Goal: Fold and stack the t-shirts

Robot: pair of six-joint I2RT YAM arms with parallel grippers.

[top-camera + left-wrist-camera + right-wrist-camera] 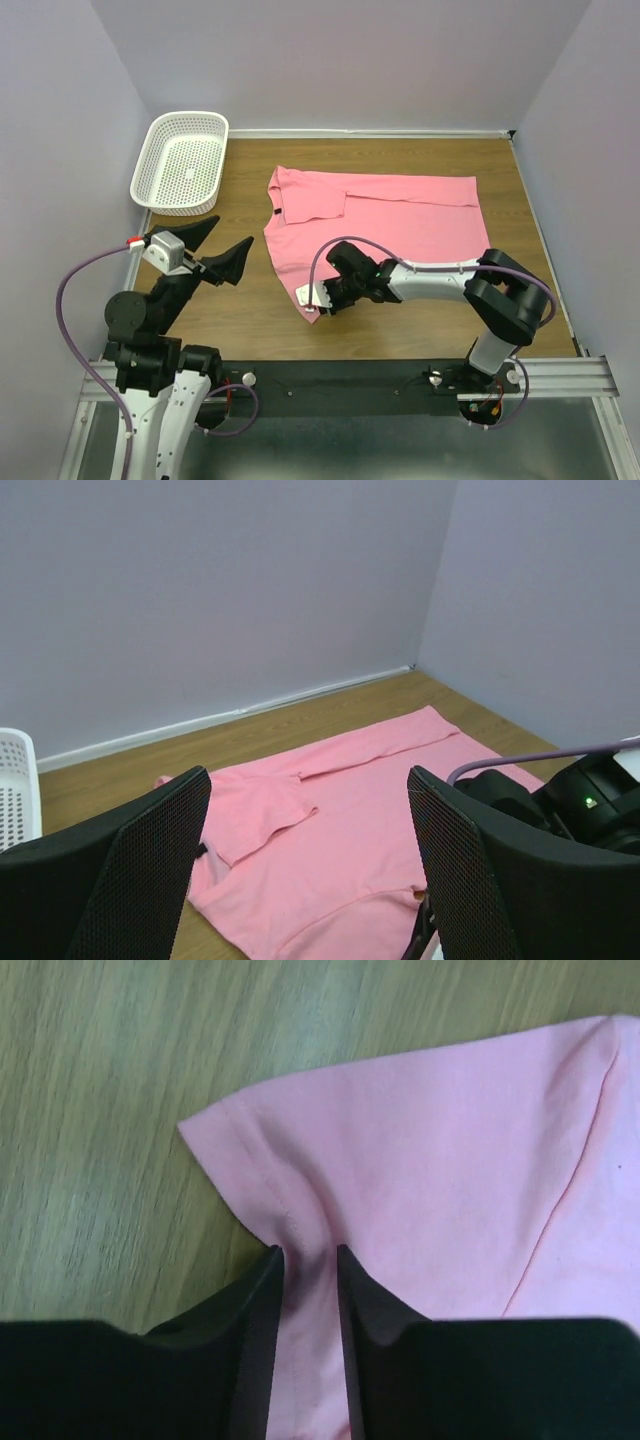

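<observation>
A salmon-pink t-shirt (400, 215) lies flat on the wooden table, its left sleeve folded inward over the body. It also shows in the left wrist view (330, 850) and the right wrist view (450, 1160). My right gripper (318, 305) is at the shirt's near left corner, low on the table. In the right wrist view my right gripper (310, 1252) is closing on a fold of the sleeve, with cloth bunched between the fingers. My left gripper (225, 245) is open and empty, raised above the table left of the shirt (308, 780).
A white mesh basket (180, 160) stands at the far left corner of the table and shows at the left edge of the left wrist view (15, 790). Purple-grey walls enclose the table on three sides. Bare wood lies between the basket and the shirt.
</observation>
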